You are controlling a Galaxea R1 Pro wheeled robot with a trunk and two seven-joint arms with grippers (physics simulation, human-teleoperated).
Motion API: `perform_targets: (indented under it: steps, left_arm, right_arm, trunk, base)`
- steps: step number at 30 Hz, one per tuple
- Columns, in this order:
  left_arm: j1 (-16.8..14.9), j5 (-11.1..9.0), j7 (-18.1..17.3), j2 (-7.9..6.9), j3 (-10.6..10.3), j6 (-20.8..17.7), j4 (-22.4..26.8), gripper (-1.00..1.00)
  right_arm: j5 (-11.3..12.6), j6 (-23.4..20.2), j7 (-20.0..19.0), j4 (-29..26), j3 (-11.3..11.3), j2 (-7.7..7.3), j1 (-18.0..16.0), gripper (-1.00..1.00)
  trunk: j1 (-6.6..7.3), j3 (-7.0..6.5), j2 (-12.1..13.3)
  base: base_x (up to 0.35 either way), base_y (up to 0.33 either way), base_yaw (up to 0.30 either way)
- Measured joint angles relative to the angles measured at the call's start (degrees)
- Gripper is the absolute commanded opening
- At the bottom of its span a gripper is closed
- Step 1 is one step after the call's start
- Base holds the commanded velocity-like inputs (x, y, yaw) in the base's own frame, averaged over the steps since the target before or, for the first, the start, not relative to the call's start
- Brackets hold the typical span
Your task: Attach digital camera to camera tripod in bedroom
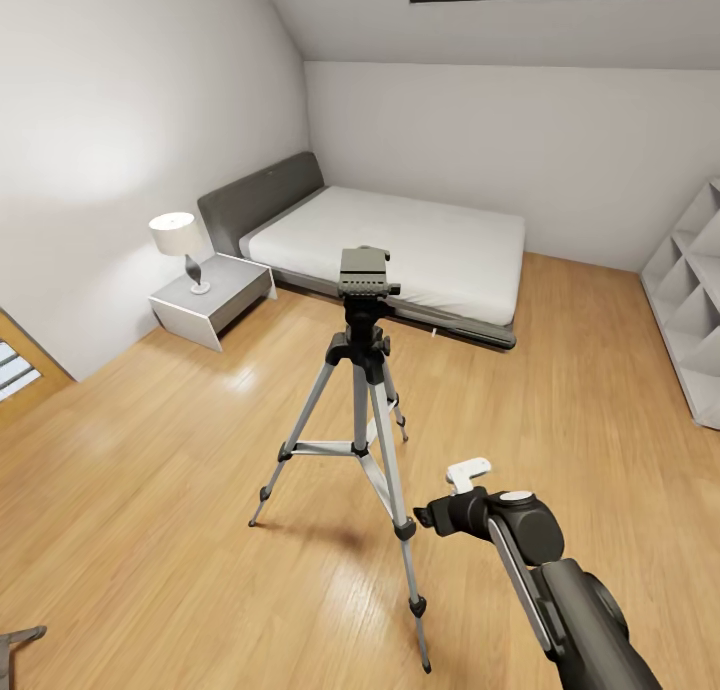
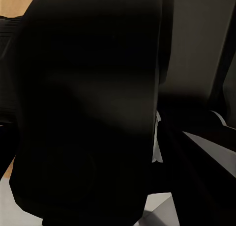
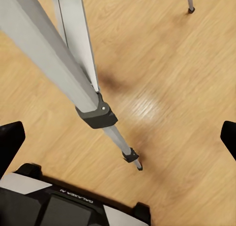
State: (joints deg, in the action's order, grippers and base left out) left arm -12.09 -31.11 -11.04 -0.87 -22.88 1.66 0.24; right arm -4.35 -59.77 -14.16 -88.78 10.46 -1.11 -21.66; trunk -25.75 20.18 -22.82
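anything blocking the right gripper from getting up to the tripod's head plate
Nothing visible does. The right gripper hangs low beside the nearest leg of the camera tripod; the head plate stands bare above, with open air around it.

Camera tripod [image 1: 362, 390] stands mid-floor, three legs splayed wide; head plate on top is bare, open air above and all round it. Right gripper [image 1: 432, 518] sits just beside the near leg, low, between that leg and open floor to the right. In the right wrist view the near leg and its black joint [image 3: 97, 113] cross close in front of the fingers [image 3: 10, 142], which are spread wide; bare wood floor [image 3: 187, 88] beyond. Leg spreader braces block passage between the legs at mid height. Bed [image 1: 400, 245] behind the tripod, nightstand with lamp [image 1: 212, 295] far left, white shelving [image 1: 695, 300] far right, all well apart. Left wrist view is dark, something close against the lens.
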Motion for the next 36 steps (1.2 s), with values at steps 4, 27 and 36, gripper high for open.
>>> perform_targets:
  steps: [4, 27, 36]
  left_arm:
    - [0.0, 0.0, 0.0, 0.0, -0.01, -0.03, -0.02, -1.0]
    - [0.0, -0.02, 0.0, 0.0, 0.0, 0.0, 0.0, -1.0]
    - [0.0, -0.04, 0.0, 0.0, 0.02, 0.0, -0.03, -1.0]
  right_arm:
    - [0.02, 0.0, -0.14, -0.01, 0.05, 0.33, 0.0, 1.0]
    - [0.06, 0.01, -1.91, -0.03, 0.49, 4.65, -0.01, 1.0]
    - [-0.01, 0.01, -1.95, 0.02, 0.7, 4.7, -0.01, 1.0]
  trunk:
    - [0.0, 0.0, 0.0]
    - [0.0, 0.0, 0.0]
    - [0.0, 0.0, 0.0]
  base:
    - [0.0, 0.0, 0.0]
    - [0.0, 0.0, 0.0]
    - [0.0, 0.0, 0.0]
